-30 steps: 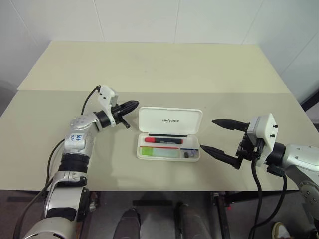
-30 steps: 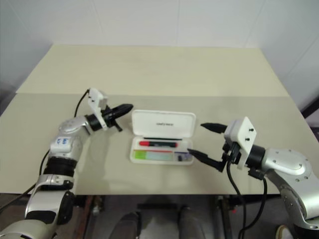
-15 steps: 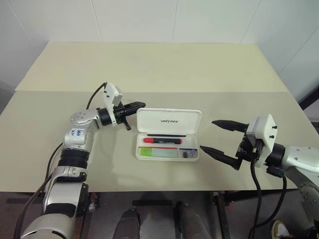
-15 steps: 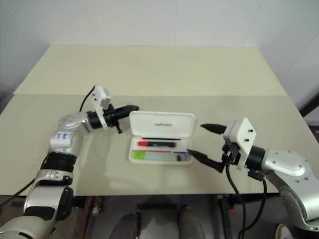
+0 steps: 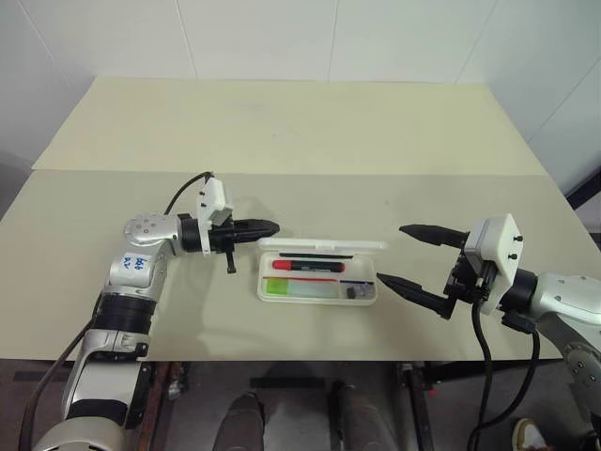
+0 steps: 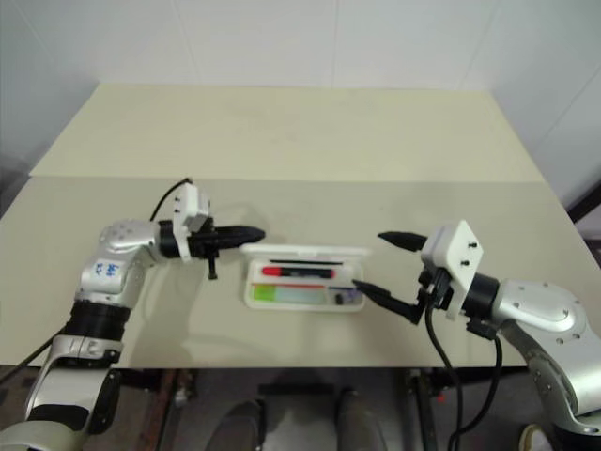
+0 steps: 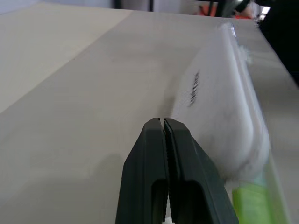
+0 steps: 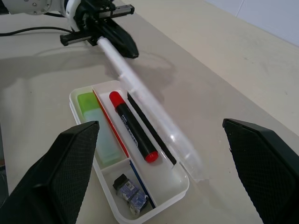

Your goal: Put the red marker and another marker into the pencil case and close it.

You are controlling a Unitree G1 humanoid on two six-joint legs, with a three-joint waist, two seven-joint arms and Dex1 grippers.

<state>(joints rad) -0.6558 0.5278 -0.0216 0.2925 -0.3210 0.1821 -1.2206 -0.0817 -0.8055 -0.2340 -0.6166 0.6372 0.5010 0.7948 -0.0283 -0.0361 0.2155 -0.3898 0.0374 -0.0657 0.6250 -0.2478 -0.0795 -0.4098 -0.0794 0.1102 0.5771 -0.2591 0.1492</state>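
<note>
**A:** White hard plastic, that pencil case (image 5: 317,274), and it sat at the middle of the table (image 5: 282,132) with its lid standing about upright on its hinge. Both pens were in already: the red marker (image 8: 132,127) lay along the middle slot and the thin black pen beside it in the same one.

**B:** And the left gripper (image 5: 265,226)?

**A:** Fingers pinched together on nothing, tip right at the lid's back corner. It looked like a nudge, not a grasp.

**B:** Sensible. I'd judge a thin shell like that to be light and slick, so it could skate across the table under a sideways shove. Better to press on the lid's flat top near the hinge side.

**A:** The right gripper (image 5: 406,256) hung just beside the case's other end, fingers spread wide, touching nothing. It was well placed to brace the tray.
</note>
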